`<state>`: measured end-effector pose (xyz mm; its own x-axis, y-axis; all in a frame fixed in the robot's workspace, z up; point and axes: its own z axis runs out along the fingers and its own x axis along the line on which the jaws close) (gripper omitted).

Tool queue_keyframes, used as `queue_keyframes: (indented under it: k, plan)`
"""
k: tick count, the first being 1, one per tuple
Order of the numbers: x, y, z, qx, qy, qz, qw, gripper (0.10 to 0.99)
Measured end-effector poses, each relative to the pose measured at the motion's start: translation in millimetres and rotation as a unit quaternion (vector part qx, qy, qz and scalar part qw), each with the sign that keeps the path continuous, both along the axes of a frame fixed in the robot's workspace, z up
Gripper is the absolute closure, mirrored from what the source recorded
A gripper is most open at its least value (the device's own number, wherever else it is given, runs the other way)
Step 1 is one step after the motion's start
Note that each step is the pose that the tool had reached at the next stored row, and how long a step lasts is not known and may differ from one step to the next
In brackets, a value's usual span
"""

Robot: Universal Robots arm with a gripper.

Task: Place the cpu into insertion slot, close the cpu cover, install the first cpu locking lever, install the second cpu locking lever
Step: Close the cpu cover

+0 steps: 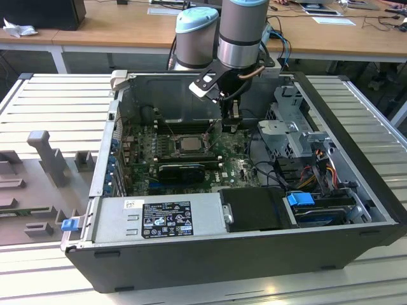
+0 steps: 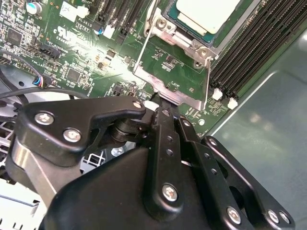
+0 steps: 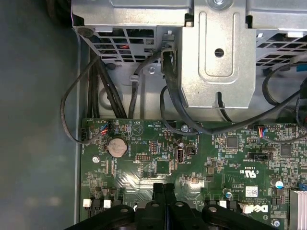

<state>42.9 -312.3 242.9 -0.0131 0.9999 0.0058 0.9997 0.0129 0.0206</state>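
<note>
The cpu (image 1: 189,144) lies silver top up in the insertion slot (image 1: 170,145) on the green board, and it also appears in the second wrist view (image 2: 206,12). The cpu cover (image 2: 168,88) is swung open away from the slot, with green board showing through its window. A thin metal lever rod (image 2: 144,45) runs along the cover's side. My gripper (image 2: 160,111) is shut, its tips at the cover's free edge; whether they pinch it I cannot tell. In the exterior view the gripper (image 1: 229,121) hangs just to the right of the slot. The first wrist view shows the fingertips (image 3: 158,188) pressed together above the board.
Black memory slots (image 2: 244,57) flank the slot. A long black card (image 1: 181,170) sits in front of it and a power supply (image 1: 159,219) at the case front. A metal drive cage (image 3: 216,52) and loose cables (image 3: 96,96) stand close by. The case wall (image 2: 268,120) is near.
</note>
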Motion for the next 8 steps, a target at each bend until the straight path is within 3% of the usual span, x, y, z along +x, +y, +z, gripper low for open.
queue_keyframes:
  k: [8]
  plan:
    - [-1.5, 0.0, 0.0, 0.0, 0.0, 0.0, 1.0, 0.98]
